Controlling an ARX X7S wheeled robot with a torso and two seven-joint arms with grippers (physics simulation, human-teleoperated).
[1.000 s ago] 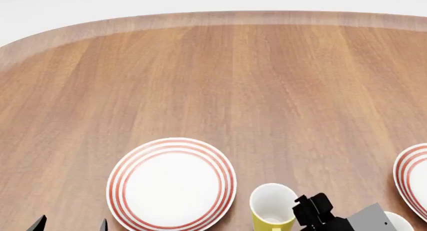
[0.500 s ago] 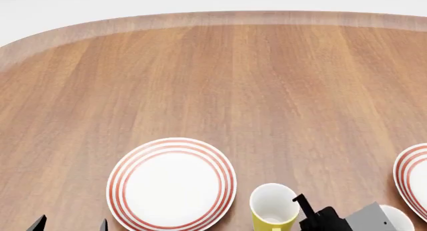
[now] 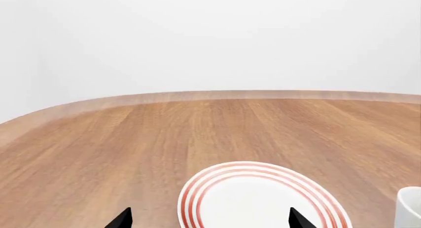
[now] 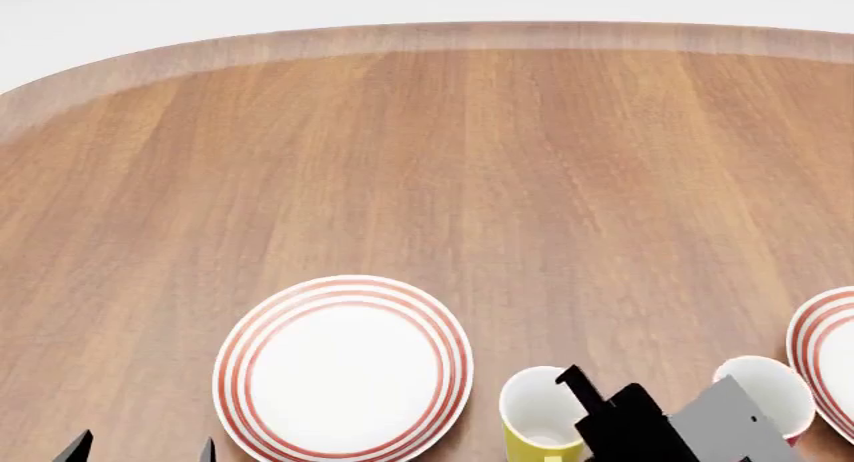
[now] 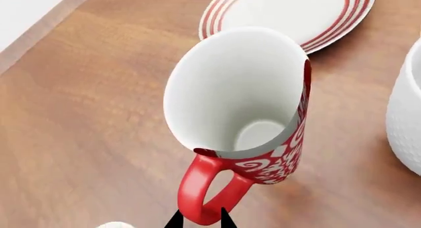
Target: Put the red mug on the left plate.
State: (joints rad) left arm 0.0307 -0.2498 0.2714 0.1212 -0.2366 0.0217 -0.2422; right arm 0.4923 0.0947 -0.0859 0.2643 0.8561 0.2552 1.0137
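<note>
The red mug (image 5: 263, 154), with a white scroll pattern and white inside, hangs tilted over the wood in the right wrist view. My right gripper (image 5: 200, 221) is shut on its red loop handle, one black fingertip on each side. In the head view the mug's white mouth (image 4: 763, 390) shows just behind the right arm (image 4: 667, 427), near the bottom right. The left plate (image 4: 343, 367), white with red rings, lies at the bottom left of centre, and also shows in the left wrist view (image 3: 260, 201). My left gripper (image 3: 209, 219) is open and empty over the wood just left of the plate.
A yellow mug (image 4: 545, 420) stands between the left plate and the right arm. The second ringed plate (image 4: 830, 357) lies at the right edge and shows behind the red mug (image 5: 289, 11). A white mug (image 5: 407, 114) stands close beside the red mug. The table's rim (image 4: 427, 37) curves across the back.
The right arm has turned and shifted left, and the red mug in it has risen further into the head view. The left arm and both plates have not moved.
</note>
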